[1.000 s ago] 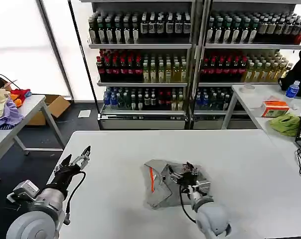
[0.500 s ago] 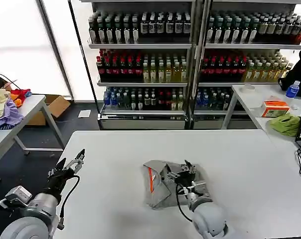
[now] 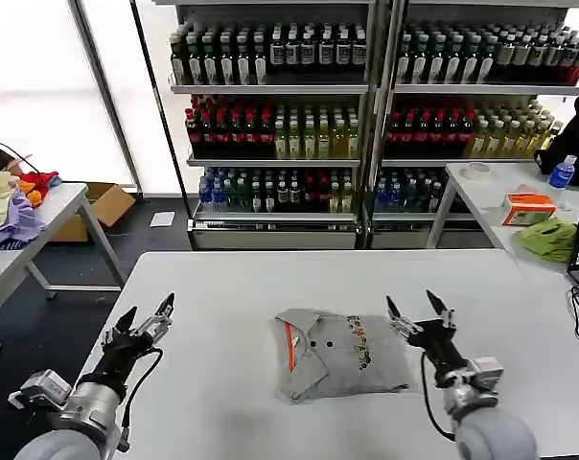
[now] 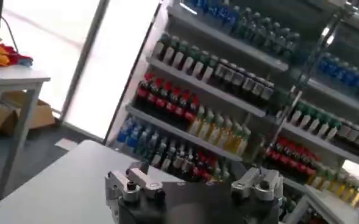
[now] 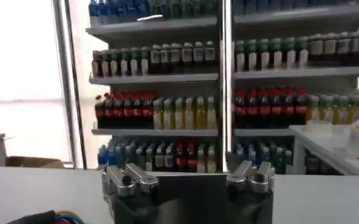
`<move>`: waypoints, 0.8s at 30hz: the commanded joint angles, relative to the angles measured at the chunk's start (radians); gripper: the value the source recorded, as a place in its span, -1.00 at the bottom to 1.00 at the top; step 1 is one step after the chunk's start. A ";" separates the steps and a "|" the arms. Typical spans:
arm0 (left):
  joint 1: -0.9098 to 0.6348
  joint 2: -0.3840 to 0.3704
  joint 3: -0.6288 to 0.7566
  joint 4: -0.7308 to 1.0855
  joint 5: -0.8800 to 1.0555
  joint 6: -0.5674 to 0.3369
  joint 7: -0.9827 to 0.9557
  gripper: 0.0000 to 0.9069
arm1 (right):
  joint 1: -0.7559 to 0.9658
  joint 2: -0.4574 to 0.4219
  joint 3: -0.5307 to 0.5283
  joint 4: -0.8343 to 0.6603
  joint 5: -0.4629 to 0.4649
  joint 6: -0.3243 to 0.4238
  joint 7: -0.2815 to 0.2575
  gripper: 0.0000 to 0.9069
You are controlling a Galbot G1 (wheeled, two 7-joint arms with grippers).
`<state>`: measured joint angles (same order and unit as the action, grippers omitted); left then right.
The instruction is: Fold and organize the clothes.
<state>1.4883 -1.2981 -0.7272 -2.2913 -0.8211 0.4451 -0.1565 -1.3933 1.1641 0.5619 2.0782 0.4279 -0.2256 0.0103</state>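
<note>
Folded grey shirt (image 3: 337, 353) lying flat in the middle of the white counter (image 3: 232, 287), left gripper (image 3: 146, 319) and right gripper (image 3: 416, 313) on either side, fingers wide apart, holding nothing

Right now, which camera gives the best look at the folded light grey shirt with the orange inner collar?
The head view. It shows the whole folded light grey shirt flat on the white table, between the open left gripper and the open right gripper. Both wrist views face the drink shelves instead, over bare tabletop, with no shirt in them.
</note>
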 commanded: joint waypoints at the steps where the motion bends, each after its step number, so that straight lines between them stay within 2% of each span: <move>1: 0.063 -0.053 0.064 0.016 0.299 -0.177 0.218 1.00 | -0.241 0.038 0.267 0.067 0.053 0.141 -0.145 1.00; 4: 0.092 -0.067 0.069 0.023 0.392 -0.243 0.275 1.00 | -0.251 0.060 0.279 0.063 0.062 0.136 -0.137 1.00; 7: 0.119 -0.070 0.067 0.032 0.474 -0.309 0.302 1.00 | -0.271 0.081 0.294 0.093 0.110 0.109 -0.136 1.00; 16: 0.166 -0.154 0.050 0.039 0.688 -0.454 0.377 1.00 | -0.287 0.089 0.277 0.086 0.104 0.125 -0.163 1.00; 19: 0.195 -0.170 0.025 0.040 0.691 -0.473 0.398 1.00 | -0.284 0.093 0.254 0.078 0.102 0.134 -0.149 1.00; 24: 0.205 -0.187 -0.004 0.048 0.704 -0.465 0.407 1.00 | -0.297 0.093 0.222 0.076 0.076 0.143 -0.163 1.00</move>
<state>1.6450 -1.4289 -0.6984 -2.2518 -0.2730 0.0807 0.1723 -1.6505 1.2440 0.7956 2.1477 0.5150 -0.1067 -0.1280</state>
